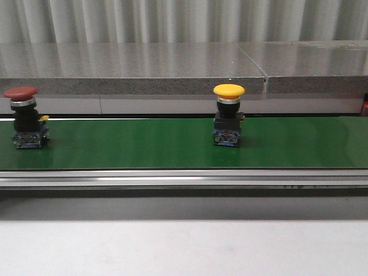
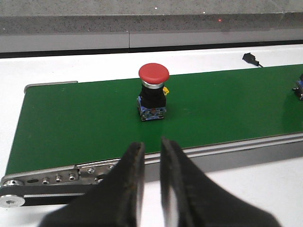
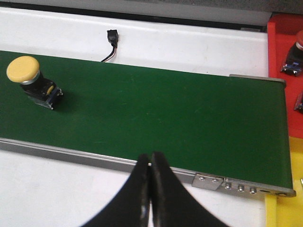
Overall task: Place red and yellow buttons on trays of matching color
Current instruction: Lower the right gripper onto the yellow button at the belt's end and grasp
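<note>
A red button [image 1: 22,115] stands upright at the left end of the green belt [image 1: 144,144]; it also shows in the left wrist view [image 2: 153,92]. A yellow button [image 1: 228,115] stands near the belt's middle and shows in the right wrist view [image 3: 32,80]. My left gripper [image 2: 151,149] is slightly open and empty, over the belt's near rail in front of the red button. My right gripper [image 3: 151,158] is shut and empty at the near rail, well to the right of the yellow button. A red tray [image 3: 279,42] and a yellow tray [image 3: 284,210] lie past the belt's right end.
The red tray holds other buttons [image 3: 294,59]. A black connector with a cable [image 3: 112,40] lies on the white table behind the belt. A grey stone ledge [image 1: 172,69] runs along the back. The belt's metal rail [image 1: 172,178] fronts a white table strip [image 1: 172,247].
</note>
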Controlling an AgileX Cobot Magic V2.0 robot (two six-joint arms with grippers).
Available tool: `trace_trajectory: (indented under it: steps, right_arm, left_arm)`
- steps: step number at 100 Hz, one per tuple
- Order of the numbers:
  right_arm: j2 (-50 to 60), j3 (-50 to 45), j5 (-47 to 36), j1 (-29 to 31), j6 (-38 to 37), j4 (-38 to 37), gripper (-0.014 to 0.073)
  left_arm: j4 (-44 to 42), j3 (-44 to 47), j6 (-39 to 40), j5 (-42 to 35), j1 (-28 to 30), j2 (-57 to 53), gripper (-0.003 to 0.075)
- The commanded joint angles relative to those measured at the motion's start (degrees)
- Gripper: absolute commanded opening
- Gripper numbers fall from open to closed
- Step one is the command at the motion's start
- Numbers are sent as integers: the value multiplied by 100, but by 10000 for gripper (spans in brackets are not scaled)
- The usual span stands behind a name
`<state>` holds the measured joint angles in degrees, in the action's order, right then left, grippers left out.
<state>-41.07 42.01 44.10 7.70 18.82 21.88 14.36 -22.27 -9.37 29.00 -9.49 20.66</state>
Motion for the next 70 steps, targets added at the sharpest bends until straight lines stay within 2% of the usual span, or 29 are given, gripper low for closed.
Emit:
trace_trajectory:
  steps: [1,12,19,26,41,48,70]
  right_arm:
    - [25,146,-338,7,39,160,-67]
    - [25,146,-292,7,39,160,-50]
    - [25,146,-208,7,39,160,18]
    - [25,146,-125,7,39,160,146]
    - [25,146,95,7,39,255,545]
    - [25,146,134,7,39,411,666]
    - [-187,194,98,0,76,621,634]
  left_arm:
    - [112,-154,34,-458,-47,29,-20]
    - [112,-154,34,-458,-47,29,-20]
    - [112,-154,34,-458,-47,29,-20]
    - [112,-154,34,-458,-47,29,-20]
    - [90,-154,34,-458,-47,29,-20]
    - [90,-154,34,-458,-47,29,-20]
    - [90,-154,34,-458,-47,29,-20]
